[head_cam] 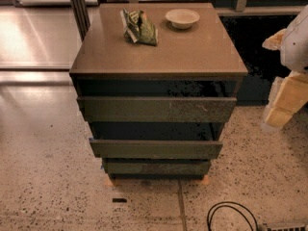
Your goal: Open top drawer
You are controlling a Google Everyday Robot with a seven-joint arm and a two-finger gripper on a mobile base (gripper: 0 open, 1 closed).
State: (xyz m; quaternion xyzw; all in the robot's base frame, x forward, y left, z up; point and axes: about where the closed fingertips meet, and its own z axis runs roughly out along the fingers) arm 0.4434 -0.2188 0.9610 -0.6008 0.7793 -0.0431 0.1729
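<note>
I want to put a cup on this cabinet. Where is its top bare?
The whole front half of the cabinet top is bare, from the snack bag and bowl forward to the edge above the top drawer. The back is crowded by those two. The gripper hangs right of the cabinet, beside the drawers.
</note>
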